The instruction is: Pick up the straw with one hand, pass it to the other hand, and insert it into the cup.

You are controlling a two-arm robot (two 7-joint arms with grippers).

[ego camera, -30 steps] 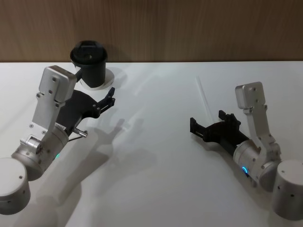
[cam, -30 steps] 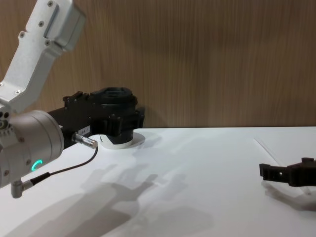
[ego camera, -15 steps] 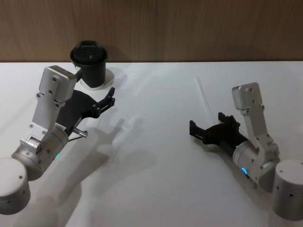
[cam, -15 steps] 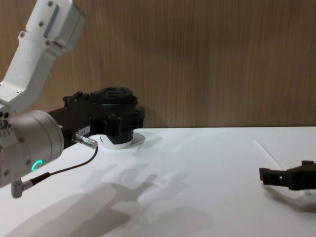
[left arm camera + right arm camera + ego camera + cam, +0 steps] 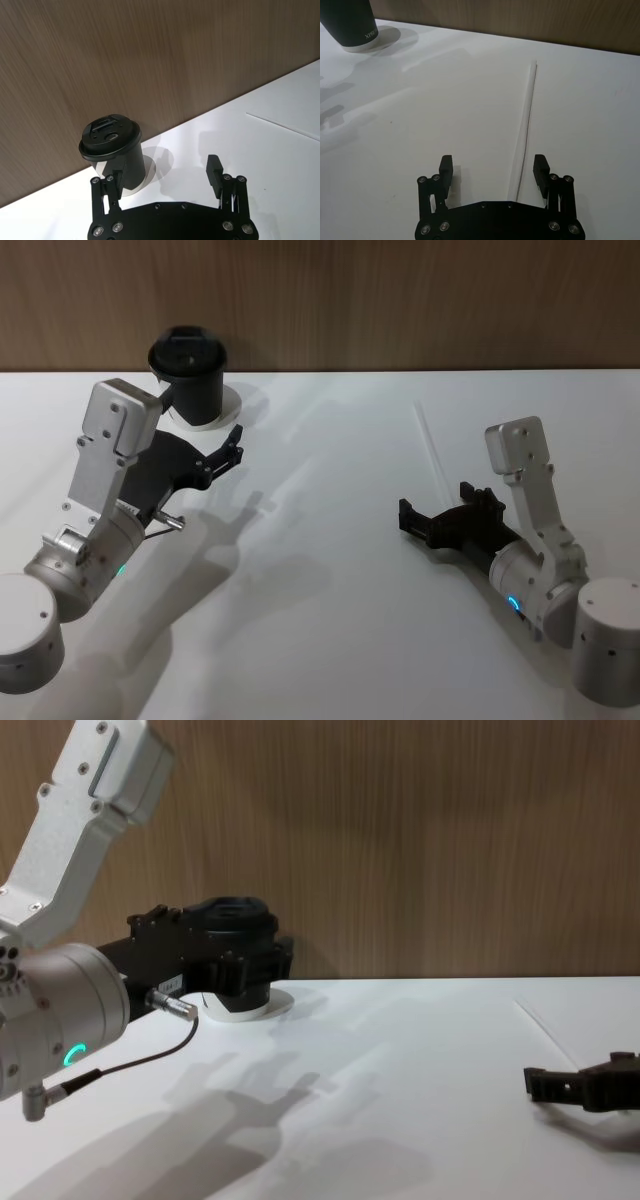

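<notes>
The right gripper (image 5: pixel 492 167), black and blocky-fingered on a silver-grey arm, hangs low over the smooth white table (image 5: pixel 330 540) with its jaws spread wide and nothing in them. The thin, straight, white plastic straw (image 5: pixel 527 115) lies flat on the table and runs in between the two fingers, much nearer one finger than the other, its far end pointing toward the brown wooden wall (image 5: pixel 400 300).

Well apart on the other side, the left gripper (image 5: pixel 165 172), likewise black on a silver-grey arm, is also released and empty. It waits just beside the small black paper cup (image 5: pixel 112 150) with its black plastic lid, which stands upright near the wall.

The likely trouble is the off-centre line-up. If the jaws close as they stand, the nearer finger would probably meet the straw first and push or roll it across the slick surface. A straw lying flat is also thin enough for the fingertips to close above it and miss.
</notes>
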